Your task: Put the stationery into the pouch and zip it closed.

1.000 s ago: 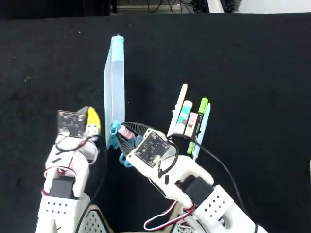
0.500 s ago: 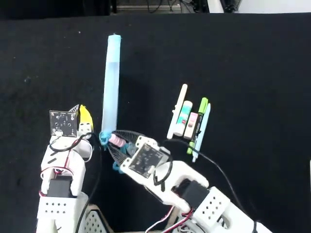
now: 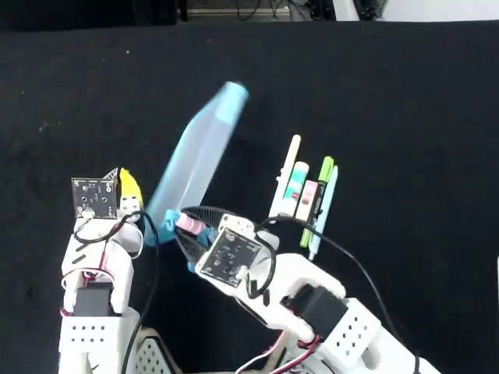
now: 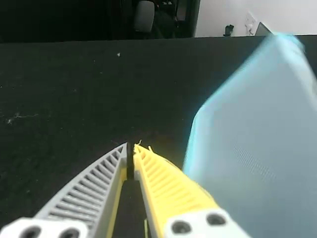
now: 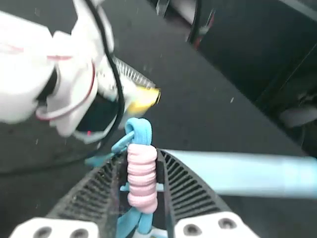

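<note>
The light blue translucent pouch point(image 3: 195, 160) lies slanted, its far end toward the right. At its near end my right gripper point(image 3: 185, 221) is shut on the pouch's pull, a pink coil on a blue cord point(image 5: 142, 174); the pouch point(image 5: 237, 171) stretches away beyond it. My left gripper point(image 3: 122, 176), with one yellow and one grey finger, stands shut with nothing in it just left of the pouch's near end; the pouch point(image 4: 257, 148) shows close beside my left gripper point(image 4: 131, 147). Several pens and markers point(image 3: 306, 195) lie side by side on the mat, right of the pouch.
A black mat point(image 3: 390, 109) covers the table. The left arm's white body point(image 5: 54, 74) stands close in front of my right gripper point(image 5: 141, 153). Open mat lies at the far left and far right.
The pouch's far end has swung to the right, from pointing straight away to slanted. My right gripper pulled its near end leftward and nearer. The left arm shifted slightly left.
</note>
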